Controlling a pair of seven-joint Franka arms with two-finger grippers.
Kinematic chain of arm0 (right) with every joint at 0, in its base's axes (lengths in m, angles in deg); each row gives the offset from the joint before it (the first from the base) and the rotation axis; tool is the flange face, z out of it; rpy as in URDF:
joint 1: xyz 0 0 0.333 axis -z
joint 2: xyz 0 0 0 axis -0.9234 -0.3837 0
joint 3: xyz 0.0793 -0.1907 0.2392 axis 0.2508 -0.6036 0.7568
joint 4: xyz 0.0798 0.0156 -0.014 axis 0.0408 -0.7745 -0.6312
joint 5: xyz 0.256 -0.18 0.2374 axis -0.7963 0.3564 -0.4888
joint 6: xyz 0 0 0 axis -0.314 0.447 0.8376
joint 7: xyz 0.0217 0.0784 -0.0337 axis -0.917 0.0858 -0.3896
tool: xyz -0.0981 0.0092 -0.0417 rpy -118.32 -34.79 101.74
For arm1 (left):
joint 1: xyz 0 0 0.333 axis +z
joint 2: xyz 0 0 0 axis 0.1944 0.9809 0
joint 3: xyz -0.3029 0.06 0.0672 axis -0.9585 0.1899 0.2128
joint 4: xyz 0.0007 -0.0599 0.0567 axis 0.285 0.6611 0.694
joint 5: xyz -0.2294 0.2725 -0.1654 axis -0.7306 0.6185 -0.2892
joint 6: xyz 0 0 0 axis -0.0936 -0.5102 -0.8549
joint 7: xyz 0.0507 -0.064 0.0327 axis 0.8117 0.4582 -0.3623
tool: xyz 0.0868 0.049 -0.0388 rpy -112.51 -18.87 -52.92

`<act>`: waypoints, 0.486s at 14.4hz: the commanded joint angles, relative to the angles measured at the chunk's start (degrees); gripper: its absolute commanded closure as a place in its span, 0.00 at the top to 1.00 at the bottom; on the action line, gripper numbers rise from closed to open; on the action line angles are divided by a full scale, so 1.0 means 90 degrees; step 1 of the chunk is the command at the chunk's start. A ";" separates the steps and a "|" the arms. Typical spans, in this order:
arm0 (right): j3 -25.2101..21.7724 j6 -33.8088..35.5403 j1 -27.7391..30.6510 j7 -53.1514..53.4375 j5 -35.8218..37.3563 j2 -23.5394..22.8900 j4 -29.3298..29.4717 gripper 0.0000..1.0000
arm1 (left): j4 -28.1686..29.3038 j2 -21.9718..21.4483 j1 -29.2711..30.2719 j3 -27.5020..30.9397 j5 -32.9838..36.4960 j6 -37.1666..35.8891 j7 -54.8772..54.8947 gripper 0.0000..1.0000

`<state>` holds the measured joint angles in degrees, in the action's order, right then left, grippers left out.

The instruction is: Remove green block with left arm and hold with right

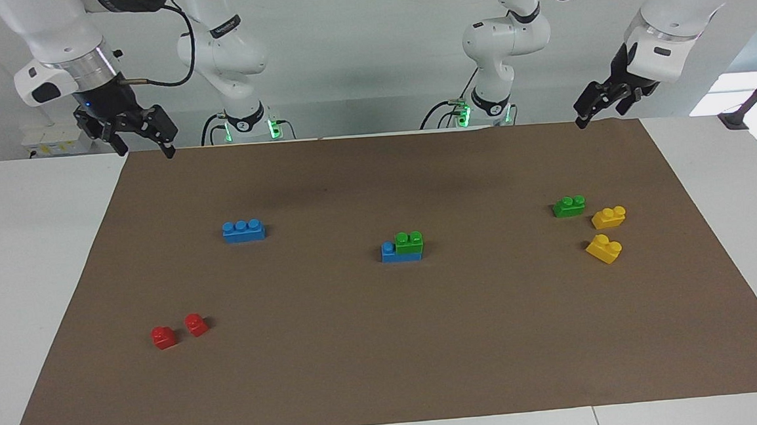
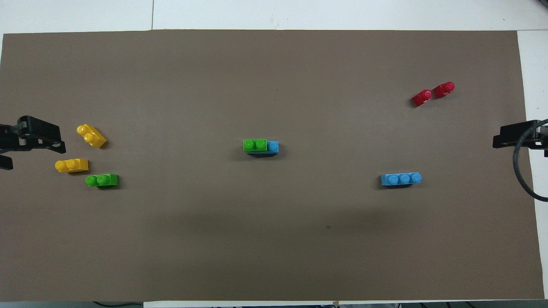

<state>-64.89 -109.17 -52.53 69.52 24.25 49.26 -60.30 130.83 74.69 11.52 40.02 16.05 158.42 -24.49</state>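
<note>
Green block (image 1: 409,242) sat on top of a blue brick (image 1: 391,252) at mid-mat, covering two of its studs, one blue stud left bare toward the right arm's end. Stack rested on the brown mat (image 1: 388,369), untouched.

Left gripper (image 1: 598,103) hung in the air over the mat's edge at the left arm's end, empty; its fingers were fully parted. Right gripper (image 1: 144,141) was raised over the middle of the mat's edge at the right arm's end, jaws spread, nothing between them.

Loose pieces: a second green brick (image 1: 569,206) toward the left arm's end, with two yellow bricks (image 1: 609,217) just beside it, farther from the robots. A lone blue three-stud brick (image 1: 243,230) lay toward the right arm's end; two red bricks (image 1: 179,331) lay farther from the robots than it, close together.
</note>
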 commanded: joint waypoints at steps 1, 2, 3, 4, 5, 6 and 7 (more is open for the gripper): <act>0.0044 0.0036 0.0062 -0.0087 0.0068 0.0126 -0.0109 1.00 | 0.0812 -0.0512 -0.0394 0.0055 -0.0083 0.0292 -0.1395 1.00; 0.0044 0.0036 0.0062 -0.0087 0.0068 0.0126 -0.0118 1.00 | 0.1095 -0.0639 -0.0599 0.0055 -0.0083 0.0554 -0.2058 1.00; 0.0044 0.0036 0.0062 -0.0087 0.0068 0.0126 -0.0119 1.00 | 0.1456 -0.0805 -0.0804 0.0045 -0.0103 0.0944 -0.2983 1.00; 0.0044 0.0036 0.0062 -0.0087 0.0068 0.0126 -0.0119 1.00 | 0.1827 -0.0961 -0.0999 0.0045 -0.0209 0.1421 -0.4017 1.00; 0.0044 0.0036 0.0062 -0.0087 0.0068 0.0126 -0.0119 1.00 | 0.2130 -0.1079 -0.1117 0.0055 -0.0365 0.1987 -0.5294 1.00; 0.0044 0.0036 0.0062 -0.0087 0.0068 0.0126 -0.0119 1.00 | 0.2346 -0.1138 -0.1283 0.0055 -0.0376 0.2476 -0.6535 1.00; 0.0044 0.0036 0.0062 -0.0087 0.0068 0.0126 -0.0119 1.00 | 0.2454 -0.1138 -0.1439 0.0055 -0.0376 0.2906 -0.7572 1.00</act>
<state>-64.88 -109.17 -52.53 69.52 24.25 49.26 -60.30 146.04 68.35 1.79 39.70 13.80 175.32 -68.86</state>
